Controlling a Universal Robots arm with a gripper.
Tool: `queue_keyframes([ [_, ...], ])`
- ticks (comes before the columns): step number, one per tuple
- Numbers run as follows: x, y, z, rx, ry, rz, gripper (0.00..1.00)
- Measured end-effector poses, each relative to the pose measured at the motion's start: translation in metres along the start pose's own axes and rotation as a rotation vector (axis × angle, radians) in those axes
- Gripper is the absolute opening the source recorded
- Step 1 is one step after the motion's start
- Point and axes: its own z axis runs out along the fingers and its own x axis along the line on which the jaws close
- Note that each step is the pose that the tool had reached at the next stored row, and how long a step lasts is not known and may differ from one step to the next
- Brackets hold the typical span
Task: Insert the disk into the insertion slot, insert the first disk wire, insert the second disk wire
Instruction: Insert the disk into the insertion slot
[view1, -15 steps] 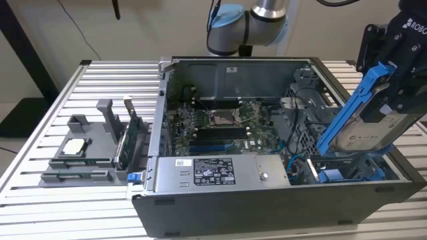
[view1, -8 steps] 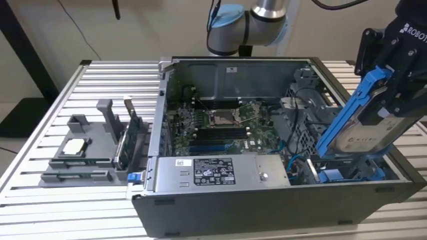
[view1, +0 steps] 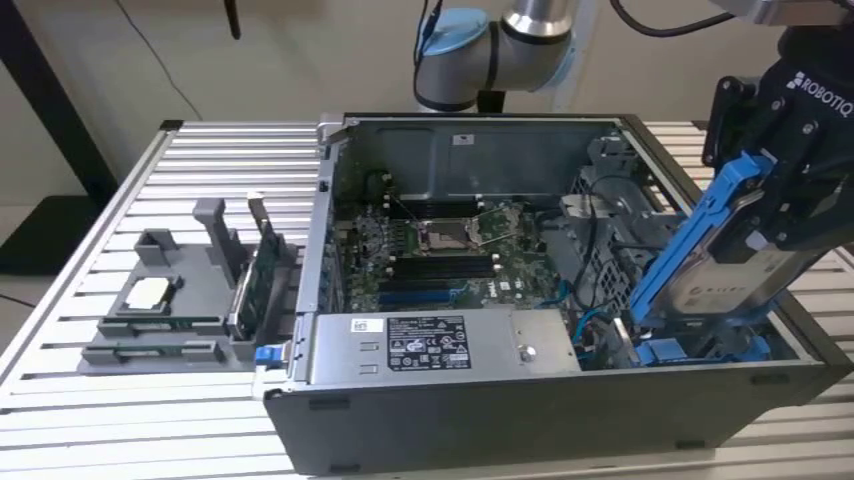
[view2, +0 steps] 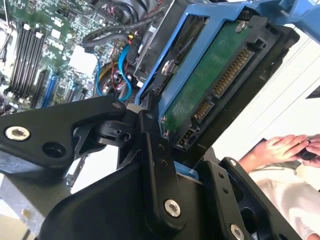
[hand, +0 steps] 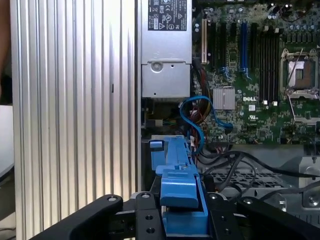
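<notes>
Black jaws clamped on the blue-framed disk hold it tilted, its lower end close to the insertion slot, at the exterior view's right inside the open computer case on the slatted desk.

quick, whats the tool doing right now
Tool: shut on the disk, which it holds tilted over the insertion slot.

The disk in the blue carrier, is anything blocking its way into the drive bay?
Nothing visible does. The gripper holds the silver-grey disk tilted in its blue carrier, lower end at the blue-railed insertion slot. Blue cables lie beside the slot, not across it.
</notes>
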Motion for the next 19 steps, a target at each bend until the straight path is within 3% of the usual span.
queue_keyframes([
  [7,-0.0001,-0.0025,0.0123,0.0003,-0.0008,0.0,0.33],
  [11,-0.0001,-0.0037,0.0176,0.001,-0.0054,0.0,0.33],
  [16,-0.0001,-0.0052,0.0221,0.0018,-0.0164,-0.001,0.33],
  [19,-0.0002,-0.0055,0.0226,0.0019,-0.028,-0.002,0.33],
])
